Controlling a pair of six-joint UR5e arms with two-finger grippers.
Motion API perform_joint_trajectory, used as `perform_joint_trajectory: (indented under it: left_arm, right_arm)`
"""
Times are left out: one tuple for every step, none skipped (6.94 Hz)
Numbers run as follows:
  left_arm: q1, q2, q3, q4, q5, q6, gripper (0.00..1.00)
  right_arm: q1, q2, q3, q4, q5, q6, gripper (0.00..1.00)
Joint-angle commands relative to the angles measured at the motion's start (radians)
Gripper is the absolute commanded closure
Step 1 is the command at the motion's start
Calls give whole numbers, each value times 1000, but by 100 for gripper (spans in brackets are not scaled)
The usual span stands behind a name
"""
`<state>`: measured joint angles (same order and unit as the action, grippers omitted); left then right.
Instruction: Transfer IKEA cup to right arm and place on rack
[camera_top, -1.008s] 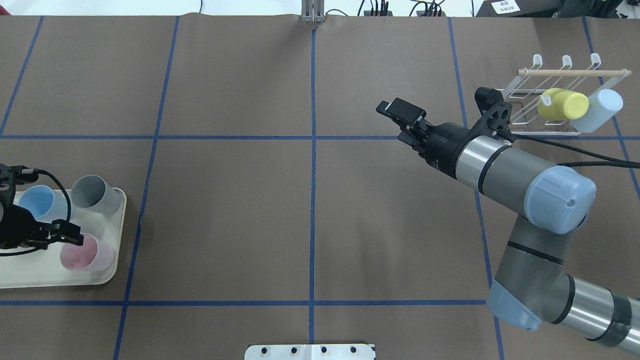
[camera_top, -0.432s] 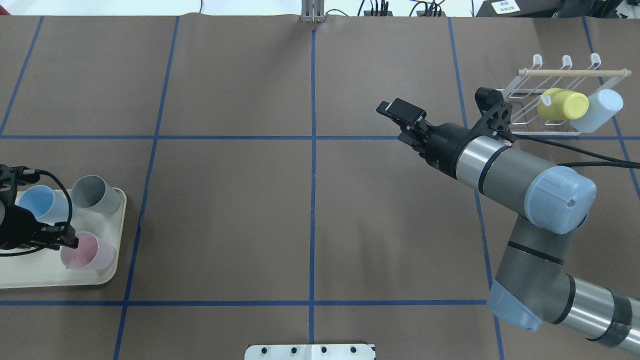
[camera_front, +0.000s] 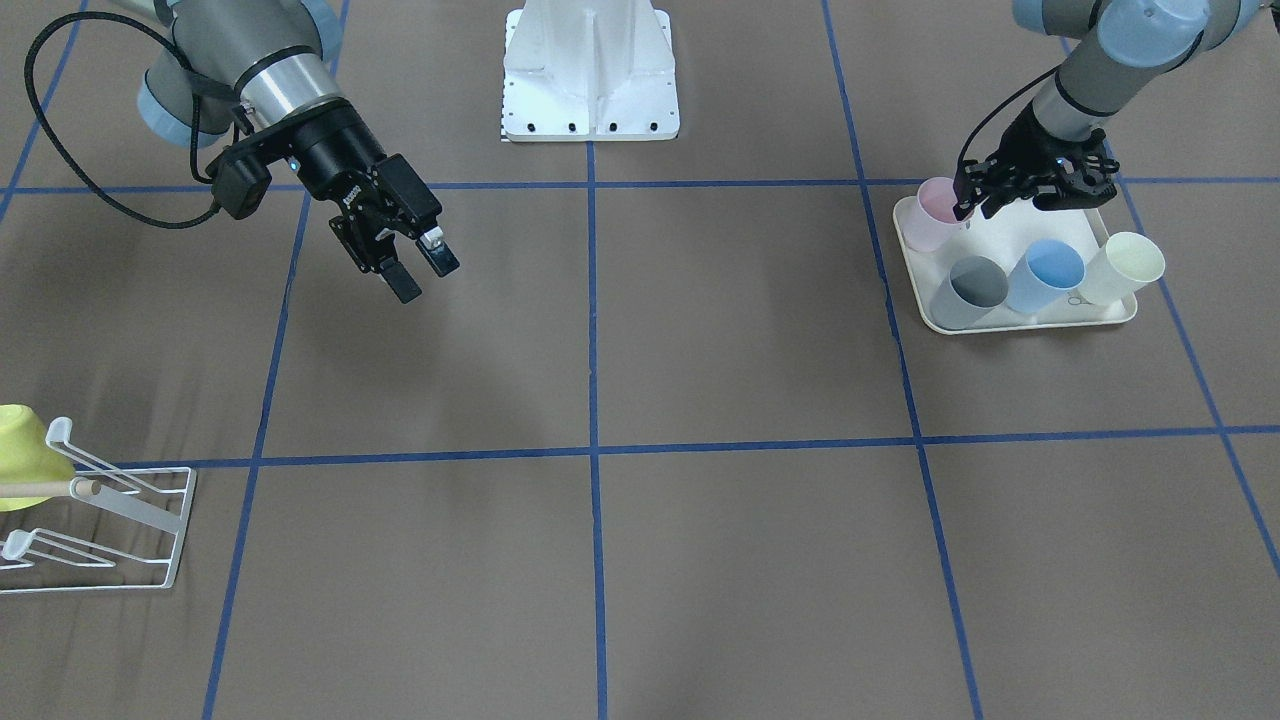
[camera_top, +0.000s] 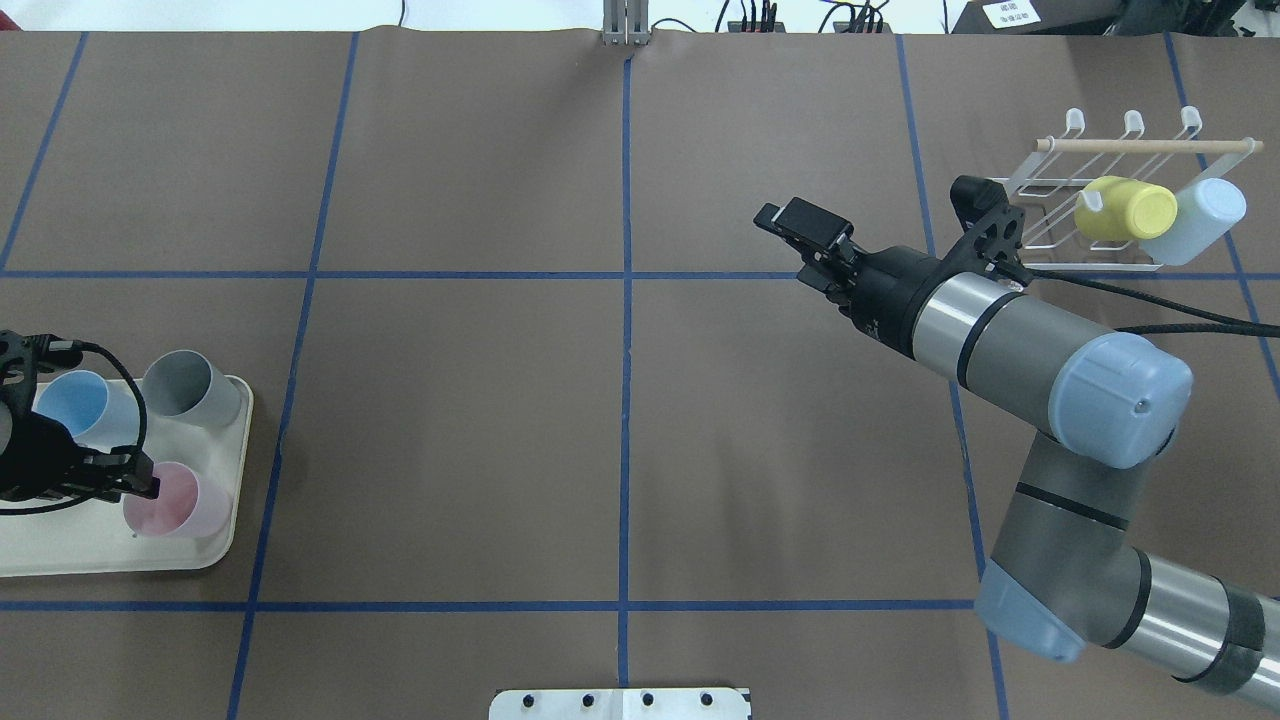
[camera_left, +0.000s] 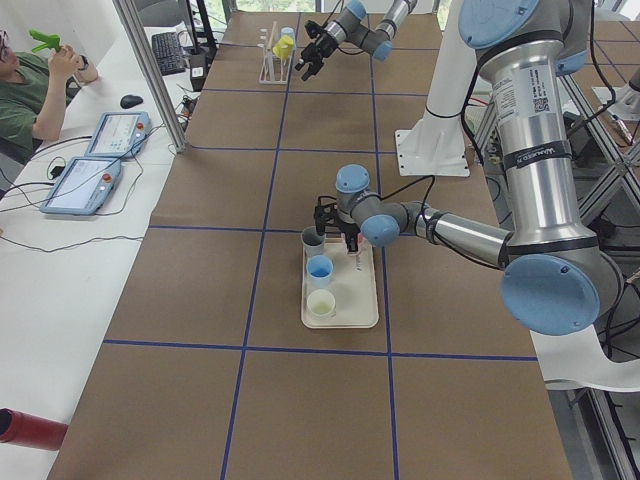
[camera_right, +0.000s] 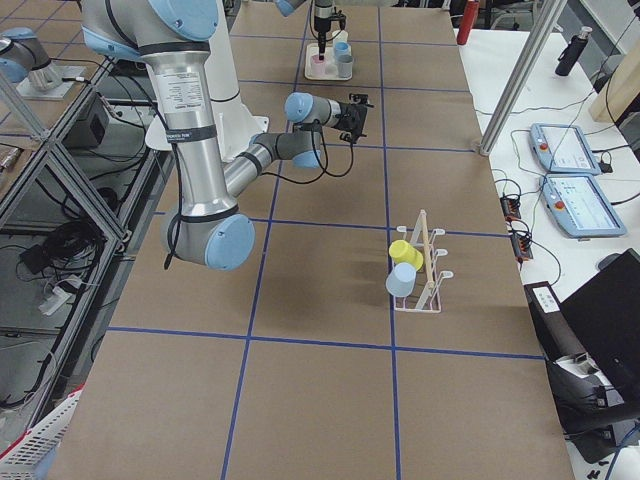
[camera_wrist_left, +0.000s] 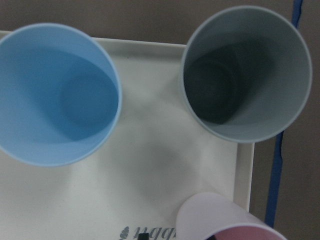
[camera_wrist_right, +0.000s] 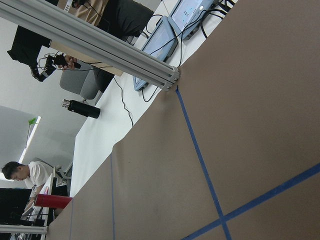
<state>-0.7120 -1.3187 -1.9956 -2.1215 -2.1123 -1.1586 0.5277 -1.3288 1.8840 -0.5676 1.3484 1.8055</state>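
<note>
The pink IKEA cup (camera_top: 178, 502) stands upright on the cream tray (camera_top: 232, 430), with its rim at the bottom edge of the left wrist view (camera_wrist_left: 215, 212). My left gripper (camera_top: 142, 487) (camera_front: 966, 203) points down at that rim, open, one finger inside the cup and one outside. The right arm (camera_top: 1010, 330) hovers over the right half of the table, its gripper (camera_front: 422, 271) open and empty. The white wire rack (camera_top: 1040, 225) (camera_front: 120, 515) at the far right holds a yellow cup (camera_top: 1125, 210) and a pale blue cup (camera_top: 1197, 220).
A blue cup (camera_top: 78, 405) and a grey cup (camera_top: 190, 385) share the tray; the front view also shows a cream cup (camera_front: 1125, 268). The robot's white base (camera_front: 590, 70) sits mid-table at the near edge. A person sits beyond the far edge (camera_left: 30, 90).
My left gripper has sunk a little and drawn back slightly, so its fingertip now sits in the pink cup's rim. The right arm has not moved.
</note>
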Motion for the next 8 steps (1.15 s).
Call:
perform_joint_trajectory:
  left_arm:
    - [3, -2, 1, 2, 0, -1, 53]
    - [3, -4, 1, 2, 0, 0, 69]
    - [3, -4, 0, 2, -2, -1, 88]
    - [3, -4, -6, 0, -2, -1, 100]
    - [-3, -2, -15, 0, -5, -1, 100]
    - [-12, 25, -64, 2, -23, 0, 100]
    - [-44, 80, -107, 2, -61, 4, 100]
    - [-148, 87, -115, 3, -124, 14, 100]
  right_arm:
    - [0, 0, 0, 0, 0, 0, 1]
    - [0, 0, 0, 0, 0, 0, 1]
    - [0, 0, 1, 0, 0, 1, 1]
    - [0, 0, 0, 0, 0, 3, 1]
    - [0, 2, 1, 0, 0, 3, 1]
    - [0, 2, 1, 0, 0, 3, 1]
    - [-2, 3, 1, 0, 0, 3, 1]
    - [0, 2, 1, 0, -2, 3, 1]
